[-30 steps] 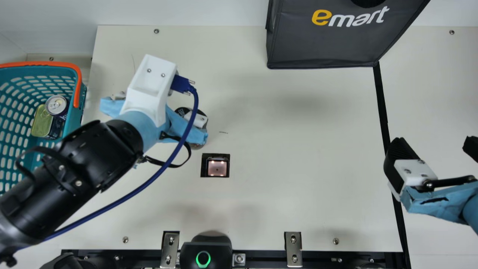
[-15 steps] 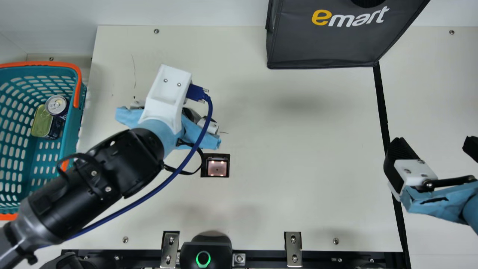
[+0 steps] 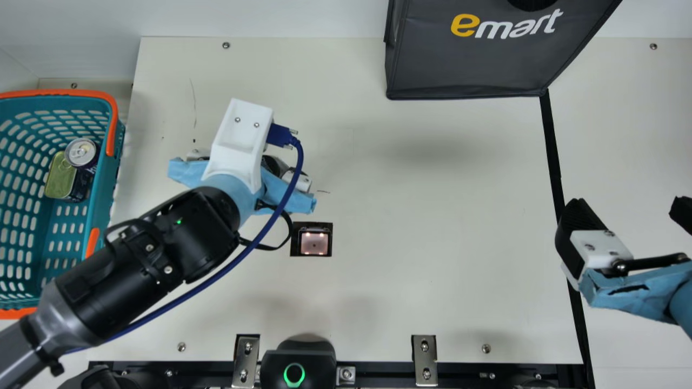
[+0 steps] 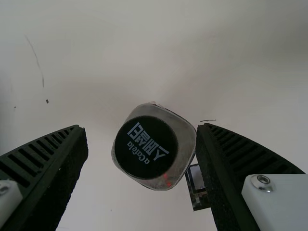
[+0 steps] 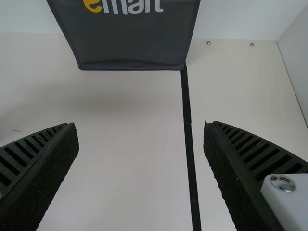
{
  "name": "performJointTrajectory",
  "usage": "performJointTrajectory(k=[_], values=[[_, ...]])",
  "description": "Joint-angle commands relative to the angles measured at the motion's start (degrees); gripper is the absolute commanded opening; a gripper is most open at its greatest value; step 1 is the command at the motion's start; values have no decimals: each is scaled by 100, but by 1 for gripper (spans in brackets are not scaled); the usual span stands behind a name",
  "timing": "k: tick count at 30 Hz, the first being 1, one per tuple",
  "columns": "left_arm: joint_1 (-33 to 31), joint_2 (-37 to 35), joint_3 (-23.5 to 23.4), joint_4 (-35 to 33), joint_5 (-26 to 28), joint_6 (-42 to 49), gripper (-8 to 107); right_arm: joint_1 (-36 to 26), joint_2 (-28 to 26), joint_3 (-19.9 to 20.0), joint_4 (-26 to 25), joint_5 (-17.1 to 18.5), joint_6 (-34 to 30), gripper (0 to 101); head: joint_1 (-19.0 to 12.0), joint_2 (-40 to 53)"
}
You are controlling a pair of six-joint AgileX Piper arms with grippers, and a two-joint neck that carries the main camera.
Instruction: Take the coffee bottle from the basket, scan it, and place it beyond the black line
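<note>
In the main view my left gripper [image 3: 232, 154] is over the table's left part, up and left of the scanner [image 3: 314, 242], its fingertips mostly hidden from above. The left wrist view has the coffee bottle [image 4: 147, 147], dark cap facing the camera, between the fingers of my left gripper [image 4: 142, 127]. Those fingers stand apart: one is against or very near the bottle, while a gap separates the other from it. A small red glow shows on the bottle. My right gripper [image 3: 630, 210] is open and empty by the black line [image 3: 552, 146]; the right wrist view shows this gripper [image 5: 142, 125] too.
A teal basket [image 3: 102, 186] with an orange handle, holding a can [image 3: 81, 152] and a green-topped tin [image 3: 60, 175], stands at the left. At the back, a dark bag [image 3: 470, 67] reaches to the black line. Metal brackets [image 3: 424, 359] sit along the front edge.
My left arm has moved right and slightly toward the front edge, then shifted back left a little, uncovering more of the basket. My right arm has kept still.
</note>
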Motion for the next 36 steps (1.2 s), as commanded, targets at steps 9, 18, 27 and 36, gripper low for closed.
performJointTrajectory(k=[9, 18, 27, 36], values=[[9, 66, 28, -7, -13, -216, 63, 0, 0, 0, 0, 0, 0, 91, -148, 9], [-16, 89, 24, -28, -102, -272, 10, 0, 0, 0, 0, 0, 0, 91, -148, 9], [-7, -109, 66, -218, -383, 219, 10, 0, 0, 0, 0, 0, 0, 91, -148, 9], [11, -559, 311, -621, -753, 1227, 10, 0, 0, 0, 0, 0, 0, 91, -148, 9]])
